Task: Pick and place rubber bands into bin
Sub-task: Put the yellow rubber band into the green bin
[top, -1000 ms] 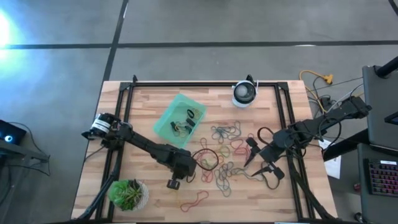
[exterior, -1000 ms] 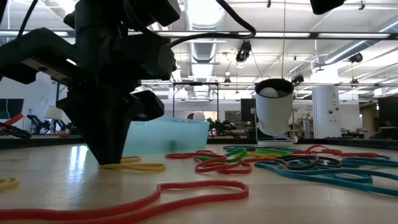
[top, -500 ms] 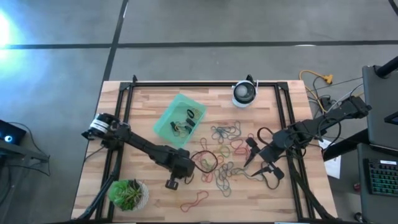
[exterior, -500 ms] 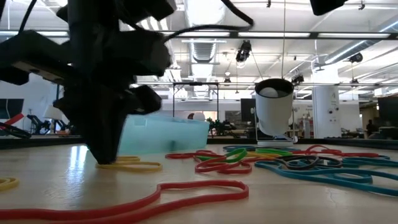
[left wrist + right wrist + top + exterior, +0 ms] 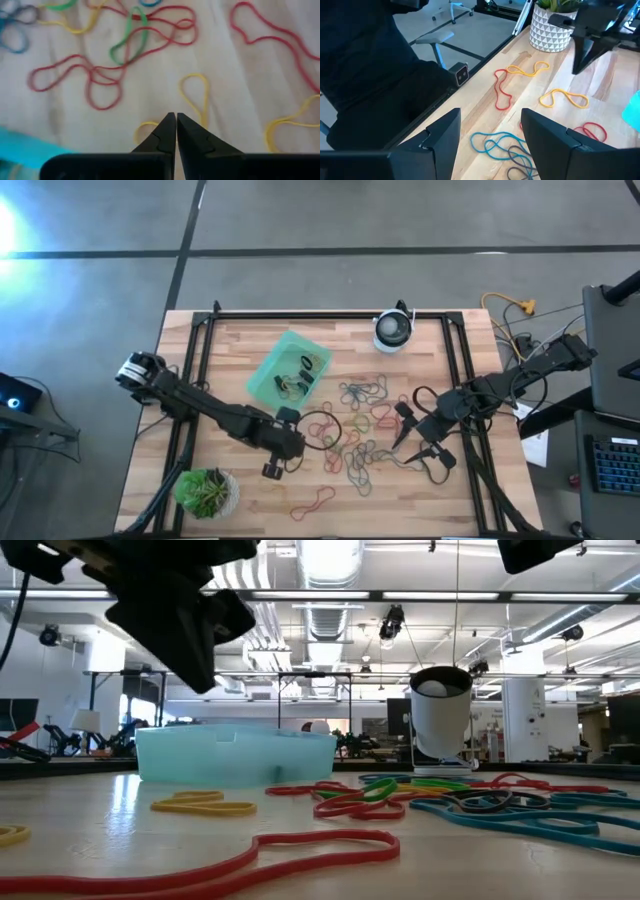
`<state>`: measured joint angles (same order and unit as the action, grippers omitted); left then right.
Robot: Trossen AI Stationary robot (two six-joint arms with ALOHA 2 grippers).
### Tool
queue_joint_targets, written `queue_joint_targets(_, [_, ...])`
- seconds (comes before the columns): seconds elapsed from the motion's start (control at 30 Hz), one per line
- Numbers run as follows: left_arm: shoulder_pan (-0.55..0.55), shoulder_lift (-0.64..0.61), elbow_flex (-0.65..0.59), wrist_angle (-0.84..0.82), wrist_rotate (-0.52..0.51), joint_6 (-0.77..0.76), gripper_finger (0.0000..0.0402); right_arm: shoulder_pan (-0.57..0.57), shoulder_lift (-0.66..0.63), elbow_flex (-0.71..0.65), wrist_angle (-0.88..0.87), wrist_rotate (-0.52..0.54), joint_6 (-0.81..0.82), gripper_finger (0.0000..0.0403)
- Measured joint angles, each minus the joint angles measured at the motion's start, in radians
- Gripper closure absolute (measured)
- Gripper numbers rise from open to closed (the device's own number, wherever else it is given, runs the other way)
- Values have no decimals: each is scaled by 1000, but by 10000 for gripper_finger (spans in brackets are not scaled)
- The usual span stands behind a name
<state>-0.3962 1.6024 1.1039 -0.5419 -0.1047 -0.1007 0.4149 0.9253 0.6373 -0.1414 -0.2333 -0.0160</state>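
A: High view — where are the thin floppy rubber bands [image 5: 362,425] in red, green, yellow and grey?

B: Scattered over the middle of the pale wooden table [image 5: 240,340], a few already inside the small translucent teal-green plastic bin [image 5: 262,376], which sits just beside the pile on the left arm's side.

A: And the arms?

B: The left gripper [image 5: 283,443] reaches in from the table's left edge, near the bin's corner. The right gripper [image 5: 412,430] sits at the pile's other edge, fingers spread.

A: Low view?

B: The bin stands on the table with a yellow band [image 5: 205,806] in front of it; the left gripper hangs above, clear of the wood.

A: Left wrist view?

B: Its dark fingertips [image 5: 167,131] are pressed together over a yellow loop — nothing pinched that I can see.

A: Right wrist view?

B: Two broad fingers [image 5: 442,134] stand wide apart above blue and red bands, with the left gripper farther off.
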Motion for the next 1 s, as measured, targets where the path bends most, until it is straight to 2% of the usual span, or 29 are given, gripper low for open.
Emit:
queue_joint_targets(0.1, [2, 28, -3, 2, 52, -26, 401, 0, 0, 0, 4, 0, -7, 199])
queue_joint_targets(0.23, [5, 97, -6, 1, 69, -49, 389, 0, 1, 0, 13, 0, -14, 199])
queue_joint_targets(0.43, [27, 168, -3, 1, 68, -50, 325, 0, 1, 0, 21, 0, -17, 199])
queue_joint_targets(0.7, [80, 167, -3, 0, 69, -118, 242, 0, 11, 0, 20, -1, -14, 199])
queue_joint_targets(1.0, [122, 168, -13, 1, 98, -175, 178, 0, 21, -6, 20, -2, -10, 199])
